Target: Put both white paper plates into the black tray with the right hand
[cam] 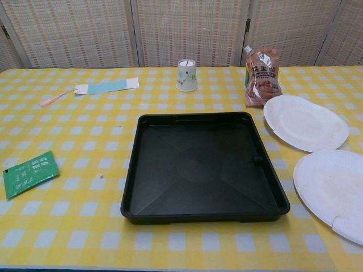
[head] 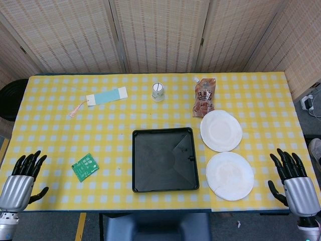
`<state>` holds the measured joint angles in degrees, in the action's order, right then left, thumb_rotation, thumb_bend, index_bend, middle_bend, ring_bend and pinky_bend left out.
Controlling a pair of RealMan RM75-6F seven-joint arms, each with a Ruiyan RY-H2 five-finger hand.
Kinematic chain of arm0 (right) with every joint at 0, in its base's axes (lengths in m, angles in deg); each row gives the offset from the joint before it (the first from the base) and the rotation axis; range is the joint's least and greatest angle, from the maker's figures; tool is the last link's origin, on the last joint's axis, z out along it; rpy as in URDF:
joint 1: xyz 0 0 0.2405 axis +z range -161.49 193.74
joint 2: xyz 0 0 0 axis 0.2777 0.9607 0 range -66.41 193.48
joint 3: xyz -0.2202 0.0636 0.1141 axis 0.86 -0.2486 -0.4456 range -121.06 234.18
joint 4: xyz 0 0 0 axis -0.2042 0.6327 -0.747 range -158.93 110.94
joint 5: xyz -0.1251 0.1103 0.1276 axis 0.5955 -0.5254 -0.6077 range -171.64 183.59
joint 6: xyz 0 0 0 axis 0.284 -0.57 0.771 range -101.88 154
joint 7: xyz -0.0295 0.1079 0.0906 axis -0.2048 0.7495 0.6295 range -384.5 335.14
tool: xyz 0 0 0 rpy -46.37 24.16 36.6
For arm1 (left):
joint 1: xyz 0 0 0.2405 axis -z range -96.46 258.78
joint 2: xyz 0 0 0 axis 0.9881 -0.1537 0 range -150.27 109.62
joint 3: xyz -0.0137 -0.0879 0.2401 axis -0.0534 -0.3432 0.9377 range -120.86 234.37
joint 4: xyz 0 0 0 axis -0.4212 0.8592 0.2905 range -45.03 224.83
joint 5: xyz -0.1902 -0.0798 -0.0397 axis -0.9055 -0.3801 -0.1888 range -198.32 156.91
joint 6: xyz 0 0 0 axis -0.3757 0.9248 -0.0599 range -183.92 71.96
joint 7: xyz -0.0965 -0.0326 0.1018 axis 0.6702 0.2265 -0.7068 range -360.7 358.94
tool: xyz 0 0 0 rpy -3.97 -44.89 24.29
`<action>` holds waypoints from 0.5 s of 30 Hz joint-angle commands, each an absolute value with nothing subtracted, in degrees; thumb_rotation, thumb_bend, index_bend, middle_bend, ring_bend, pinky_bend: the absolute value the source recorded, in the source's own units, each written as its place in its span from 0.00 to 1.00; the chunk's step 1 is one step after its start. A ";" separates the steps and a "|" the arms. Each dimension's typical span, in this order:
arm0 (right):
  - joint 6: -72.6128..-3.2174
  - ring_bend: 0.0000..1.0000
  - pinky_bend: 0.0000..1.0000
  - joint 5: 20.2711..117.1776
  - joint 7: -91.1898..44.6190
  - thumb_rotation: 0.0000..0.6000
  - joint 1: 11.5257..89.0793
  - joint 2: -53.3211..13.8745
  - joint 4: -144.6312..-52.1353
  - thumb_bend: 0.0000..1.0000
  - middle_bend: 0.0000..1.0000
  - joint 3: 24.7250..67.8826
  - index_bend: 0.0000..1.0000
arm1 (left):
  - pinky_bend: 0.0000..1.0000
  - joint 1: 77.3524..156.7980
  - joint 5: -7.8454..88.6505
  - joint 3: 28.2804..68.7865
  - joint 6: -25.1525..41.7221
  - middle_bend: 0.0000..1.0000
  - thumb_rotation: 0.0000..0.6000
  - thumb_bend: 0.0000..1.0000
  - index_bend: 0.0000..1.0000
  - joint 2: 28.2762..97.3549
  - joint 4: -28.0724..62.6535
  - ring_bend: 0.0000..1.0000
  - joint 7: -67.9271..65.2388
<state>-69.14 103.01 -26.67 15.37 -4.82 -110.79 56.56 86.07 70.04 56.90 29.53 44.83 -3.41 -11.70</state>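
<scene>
- Evidently nothing is happening yet: both thin, round white paper plates, the far plate and the near plate, are lying right of the tray, edges nearly touching.
- Square black tray, glossy plastic, is sitting empty on the yellow checked counter.
- Right hand and left hand are hovering at the near corners, fingers apart, holding nothing.

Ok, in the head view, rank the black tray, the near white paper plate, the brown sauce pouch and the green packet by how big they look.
Largest to smallest:
1. black plastic tray
2. near white paper plate
3. brown sauce pouch
4. green packet
The pouch and the packet look close in size, so that order is unsure.
</scene>
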 commanded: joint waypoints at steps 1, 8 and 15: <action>-68.58 0.00 0.00 102.60 -26.59 1.00 15.58 -4.85 -110.64 0.43 0.00 56.43 0.00 | 0.00 86.28 69.39 56.63 29.08 0.01 1.00 0.25 0.00 44.89 -3.37 0.00 -11.70; -67.16 0.00 0.00 105.50 -25.32 1.00 16.56 -5.54 -106.14 0.43 0.00 58.21 0.01 | 0.00 87.07 69.83 56.15 28.88 0.01 1.00 0.25 0.00 45.15 -3.70 0.00 -11.12; -68.71 0.00 0.00 111.48 -22.26 1.00 15.84 -7.15 -96.73 0.43 0.00 62.68 0.19 | 0.00 87.69 69.83 56.28 27.95 0.01 1.00 0.25 0.00 45.63 -3.10 0.00 -11.34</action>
